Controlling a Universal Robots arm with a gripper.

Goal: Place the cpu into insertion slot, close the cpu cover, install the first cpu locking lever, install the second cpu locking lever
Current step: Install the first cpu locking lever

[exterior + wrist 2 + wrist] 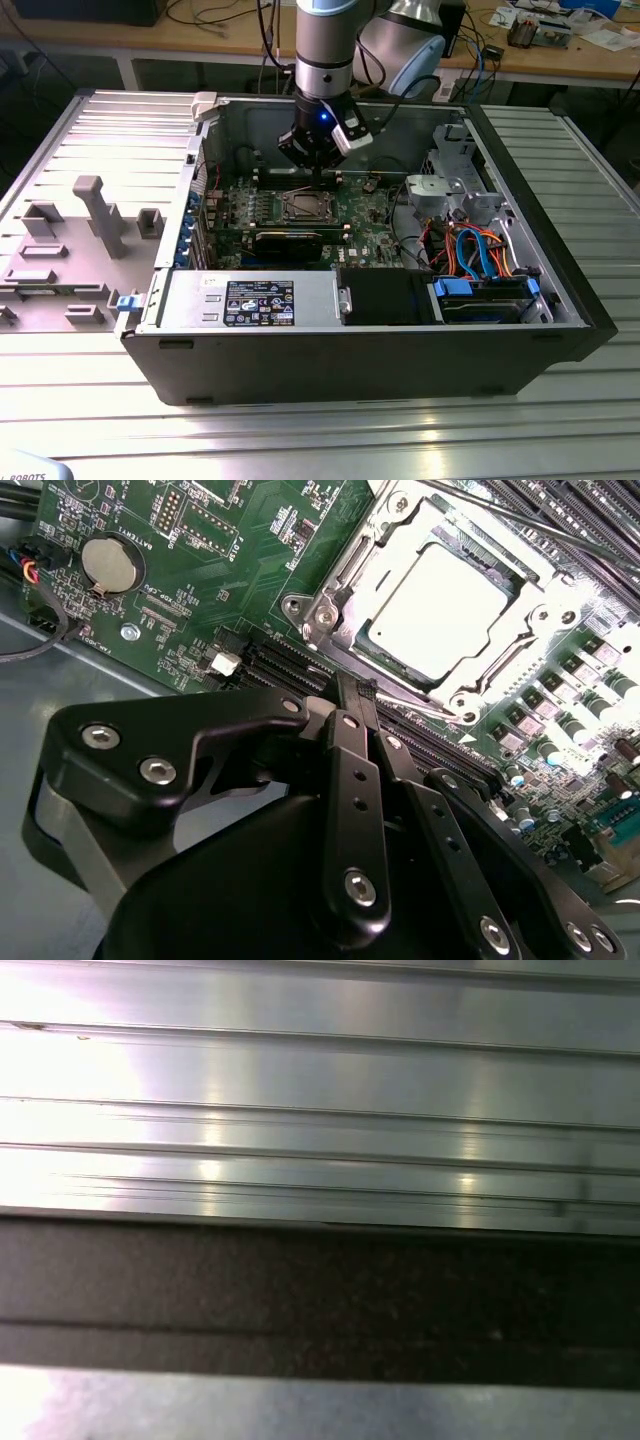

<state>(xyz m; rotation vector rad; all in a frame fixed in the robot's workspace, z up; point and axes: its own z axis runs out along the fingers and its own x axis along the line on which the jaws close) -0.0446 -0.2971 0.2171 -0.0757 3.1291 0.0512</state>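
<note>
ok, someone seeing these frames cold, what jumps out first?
Probably the open computer case lying on the ribbed metal table, with the arm's end effector lowered inside over the green motherboard. In the second wrist view, the bright silvery cpu sits in the insertion slot, framed by the cpu cover, just beyond the closed black fingers. Orange and blue cables stand out toward the exterior view's right.
</note>
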